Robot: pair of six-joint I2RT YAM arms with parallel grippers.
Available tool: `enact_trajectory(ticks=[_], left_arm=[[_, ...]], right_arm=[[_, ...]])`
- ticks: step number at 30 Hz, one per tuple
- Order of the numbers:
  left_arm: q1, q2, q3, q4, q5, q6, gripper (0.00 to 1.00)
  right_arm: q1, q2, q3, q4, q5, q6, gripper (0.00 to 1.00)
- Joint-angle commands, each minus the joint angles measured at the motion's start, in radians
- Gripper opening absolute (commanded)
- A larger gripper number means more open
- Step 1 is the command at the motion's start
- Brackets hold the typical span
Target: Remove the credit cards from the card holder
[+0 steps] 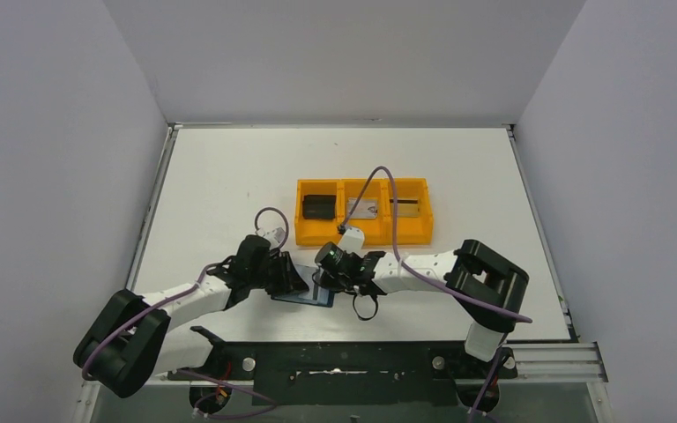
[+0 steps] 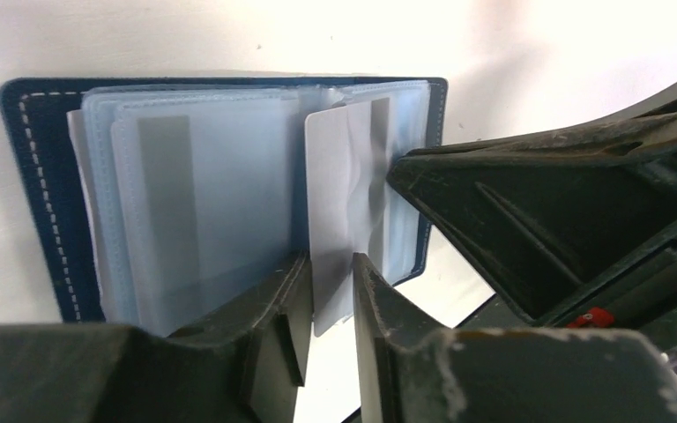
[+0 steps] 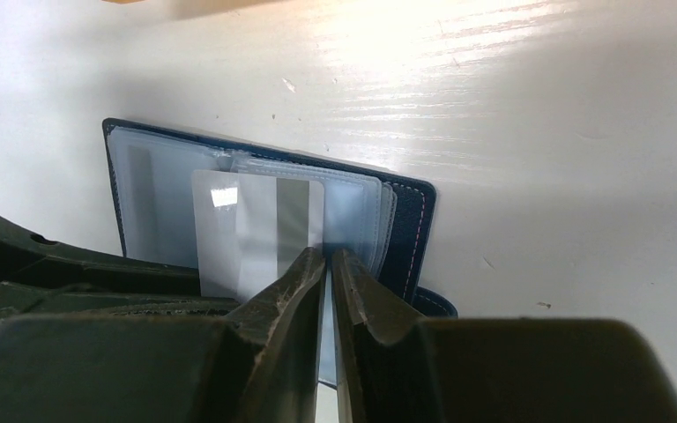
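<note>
Card holder [image 1: 304, 297], open flat: R gripper [image 3: 328, 260] pinches clear sleeve [image 3: 357, 207], prob. steadying it; L gripper [image 2: 331, 262] jaws slightly parted, silver-grey card [image 2: 326, 176] just ahead.

Top feed's bright and even for me, only soft shadows on the tabletop [image 1: 220, 185]. On the right wrist feed, hard glare washes out the white surface. Up close, the left hand [image 2: 331, 269] and right hand [image 3: 328, 257] loom dark and blurred, while the card holder [image 2: 35, 176] is sharp.

text: none legible | card holder [image 2: 40, 176]: no print readable | silver-grey card [image 2: 326, 220]: no print readable
</note>
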Motion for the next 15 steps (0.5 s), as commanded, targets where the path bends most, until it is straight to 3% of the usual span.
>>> enact_trajectory(ticks=[1,11,15], left_arm=[[0.003,-0.008,-0.009,0.045,-0.023,-0.013,0.18],[0.014,-0.125,0.062,-0.128,-0.116,0.014,0.01],[0.016,-0.17,0.049,-0.143,-0.135,0.009,0.0]], right_arm=[[-0.007,0.058,-0.083,-0.105,-0.032,-0.011,0.12],[-0.027,0.031,-0.097,-0.144,-0.01,0.016,0.12],[-0.046,-0.012,-0.104,-0.148,0.021,0.013,0.12]])
